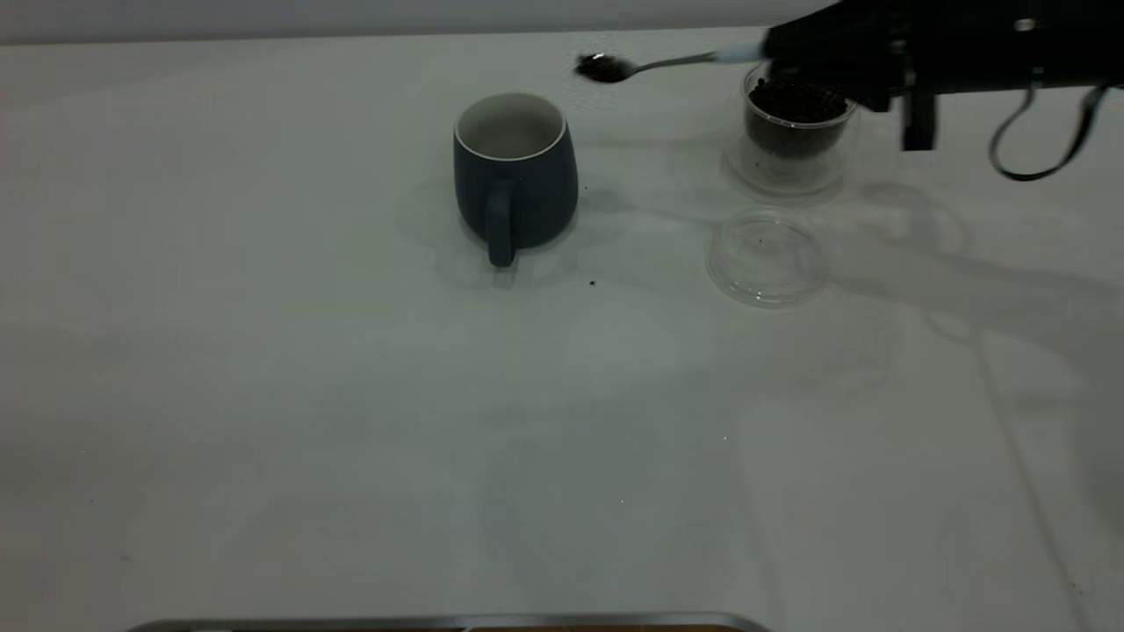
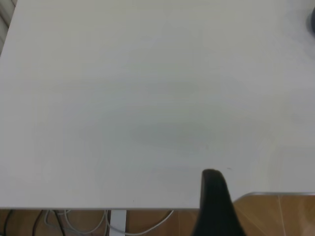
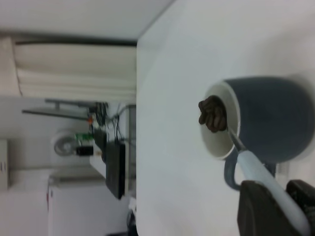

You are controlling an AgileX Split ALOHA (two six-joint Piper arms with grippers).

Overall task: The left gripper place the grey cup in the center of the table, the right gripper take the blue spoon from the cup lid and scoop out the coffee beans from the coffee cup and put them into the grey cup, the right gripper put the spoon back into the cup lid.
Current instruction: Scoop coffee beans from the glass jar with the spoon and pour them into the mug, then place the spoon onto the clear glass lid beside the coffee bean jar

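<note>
I have the right gripper [image 1: 773, 54] clamped on the pale blue handle of the spoon [image 1: 654, 63], up at the far right of the table [image 1: 351, 421] above the clear coffee cup [image 1: 797, 123], which is full of coffee beans [image 1: 795, 101]. The spoon's bowl carries a heaped load and hangs in the air between that cup and the grey cup [image 1: 515, 171], which stands upright near the table's centre with its handle toward the camera. From my right wrist camera the load lines up with the grey cup's mouth, but the outside view shows it off to one side of the rim and higher, so I'd keep the spoon level, carry it fully over the opening, lower it close, then roll the wrist slowly. One stray bean [image 1: 593, 283] already lies on the table beside the empty cup lid [image 1: 767, 260], so spilling is a real risk. The left gripper [image 2: 214, 206] is parked at the table's near edge; its fingers are open.
</note>
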